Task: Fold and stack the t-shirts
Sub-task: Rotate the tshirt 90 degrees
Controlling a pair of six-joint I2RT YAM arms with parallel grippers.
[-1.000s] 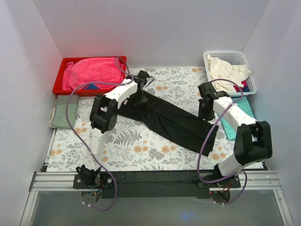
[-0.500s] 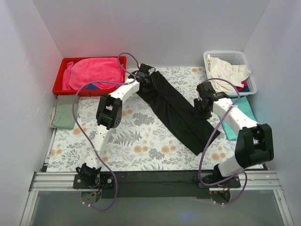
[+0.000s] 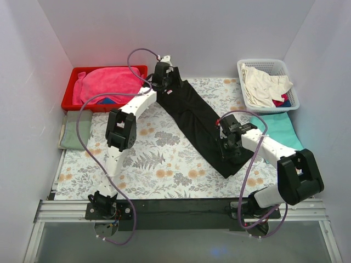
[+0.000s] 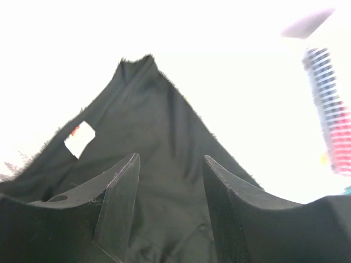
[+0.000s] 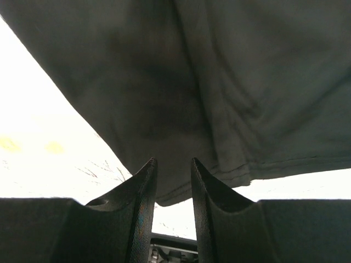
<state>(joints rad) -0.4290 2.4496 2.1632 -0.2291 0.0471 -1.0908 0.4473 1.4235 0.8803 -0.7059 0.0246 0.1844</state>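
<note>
The black t-shirt (image 3: 198,119) lay on the floral counter (image 3: 159,164) as a long narrow band, apparently doubled lengthwise. Its long axis ran diagonally from far centre to near right. A white neck label (image 4: 79,138) showed at the far end and a stitched hem (image 5: 230,175) at the near end, so the collar likely pointed far. One arm tended each end, probably to keep the band straight for the next fold. The left pincer (image 3: 164,81) hung over the far end, jaws partly open, gripping nothing. The right pincer (image 3: 227,143) sat low at the near end with its jaws narrowly parted. Whether they pinched the hem I could not tell. The teal t-shirt (image 3: 282,129) lay flat at the right edge.
</note>
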